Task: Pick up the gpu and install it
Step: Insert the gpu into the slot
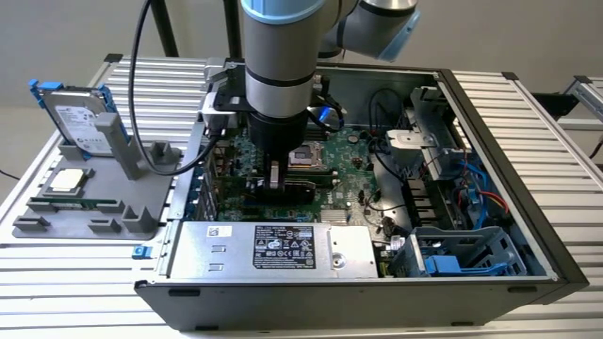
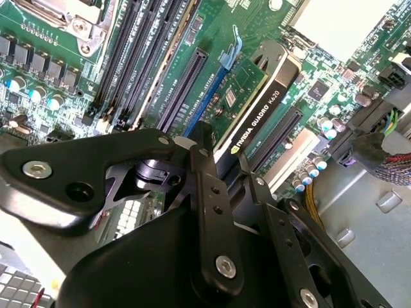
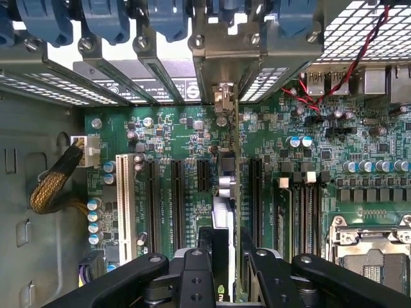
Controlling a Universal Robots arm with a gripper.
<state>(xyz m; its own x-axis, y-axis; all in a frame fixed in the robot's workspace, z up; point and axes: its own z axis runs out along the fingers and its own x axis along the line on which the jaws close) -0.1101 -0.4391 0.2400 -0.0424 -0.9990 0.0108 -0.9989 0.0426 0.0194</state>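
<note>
As seen past the black linkage in both wrist views, pinched shut on the gpu [image 2: 262, 115], with one of the fingers [image 2: 204, 168] of the gripper [image 2: 223, 159] on each face and the grip close to the top edge. Held on edge, upright, running straight out ahead of the fingertips, black shroud on one side and green card on the other. Directly below the hand, lined up along a long blue slot [image 2: 205, 96] on the green board [image 3: 173, 138]. Cannot tell whether seated in it or just resting above, with the bottom edge hidden. Judged light and stiff, easy to carry with a modest squeeze, yet fragile: thin card, small soldered parts, plastic shroud prone to cracking or slipping under a hard pinch. Best taken as here, across the flat faces near the upper rim, away from the contact edge. Likely to tilt or bind if pushed off-centre, so worth pressing straight down. Farther ahead of the hand, in the first wrist view, ends in a silver bracket [image 3: 222, 102] close against the row of slot covers [image 3: 160, 77] at the rear wall of the case [image 1: 377, 304]. Well off to the side of the hand, outside the case in the exterior view, a grey tray [image 1: 56, 229] with a hard drive [image 1: 80, 120] standing in it.
</note>
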